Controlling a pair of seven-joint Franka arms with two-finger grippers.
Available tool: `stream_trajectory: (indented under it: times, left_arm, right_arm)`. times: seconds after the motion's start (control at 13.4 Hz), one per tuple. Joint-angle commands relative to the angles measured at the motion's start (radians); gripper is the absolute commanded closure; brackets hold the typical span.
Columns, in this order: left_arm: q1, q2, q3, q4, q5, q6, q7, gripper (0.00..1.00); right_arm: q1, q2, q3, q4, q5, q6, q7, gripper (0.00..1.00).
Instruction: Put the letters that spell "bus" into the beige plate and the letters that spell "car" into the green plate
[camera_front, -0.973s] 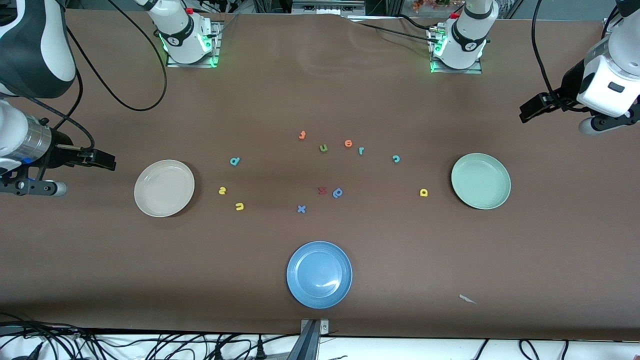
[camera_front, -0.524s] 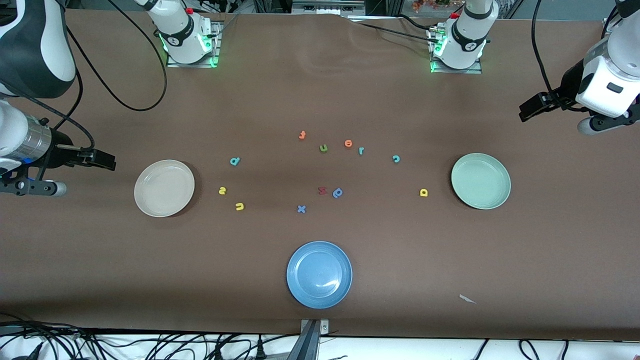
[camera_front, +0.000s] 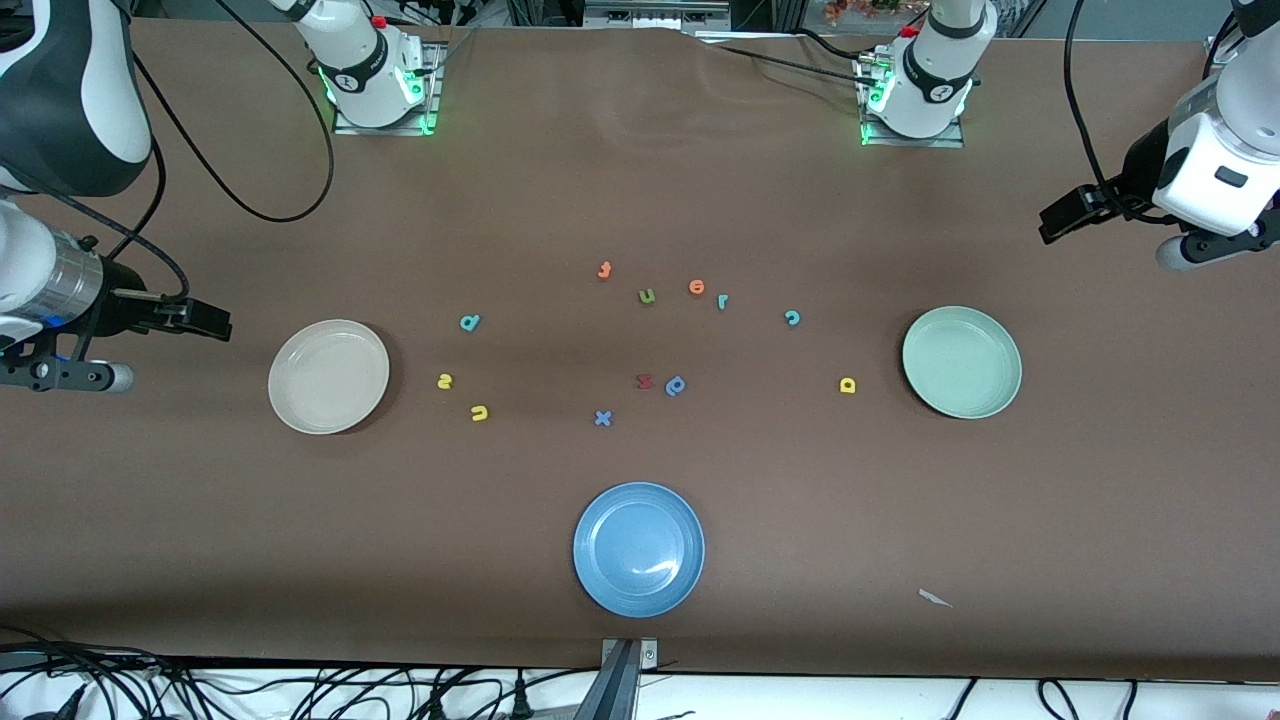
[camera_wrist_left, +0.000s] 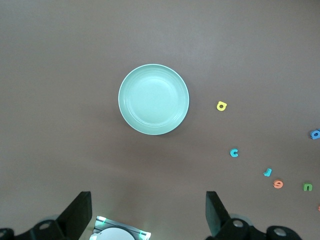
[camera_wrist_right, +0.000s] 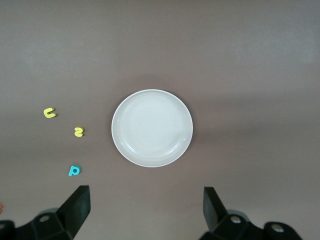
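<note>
The empty beige plate (camera_front: 328, 376) (camera_wrist_right: 152, 127) lies toward the right arm's end of the table. Beside it are the teal b (camera_front: 470, 322) (camera_wrist_right: 73, 170), yellow s (camera_front: 445, 381) (camera_wrist_right: 78, 132) and yellow u (camera_front: 479, 413) (camera_wrist_right: 49, 113). Toward the left arm's end is the empty green plate (camera_front: 962, 362) (camera_wrist_left: 153, 99), with the yellow a (camera_front: 848, 385) (camera_wrist_left: 221, 106), teal c (camera_front: 792, 318) (camera_wrist_left: 233, 153) and teal r (camera_front: 722, 301) (camera_wrist_left: 267, 172) beside it. My right gripper (camera_front: 212, 322) (camera_wrist_right: 145, 207) hangs open high up beside the beige plate. My left gripper (camera_front: 1058, 222) (camera_wrist_left: 147, 212) hangs open high up by the green plate. Neither holds anything.
A blue plate (camera_front: 638, 549) sits nearest the front camera at mid-table. Other letters lie in the middle: orange t (camera_front: 604, 270), green u (camera_front: 647, 296), orange o (camera_front: 697, 288), red m (camera_front: 645, 381), blue p (camera_front: 676, 385), blue x (camera_front: 602, 418). A paper scrap (camera_front: 935, 598) lies near the front edge.
</note>
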Motion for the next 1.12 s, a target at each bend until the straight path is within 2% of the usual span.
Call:
stream_trajectory:
  times: [0.0, 0.52, 1.05]
  left_arm:
    - [0.011, 0.012, -0.008, 0.034, -0.012, -0.026, 0.003, 0.0]
    - [0.011, 0.012, -0.008, 0.034, -0.012, -0.027, 0.003, 0.0]
    - [0.011, 0.014, -0.008, 0.034, -0.012, -0.027, 0.003, 0.0]
  right_arm:
    - [-0.003, -0.006, 0.004, -0.007, -0.004, 0.006, 0.014, 0.0]
    - [-0.003, -0.006, 0.004, -0.007, -0.006, 0.006, 0.013, 0.0]
    - [-0.006, 0.053, 0.001, -0.011, -0.015, 0.014, 0.011, 0.0]
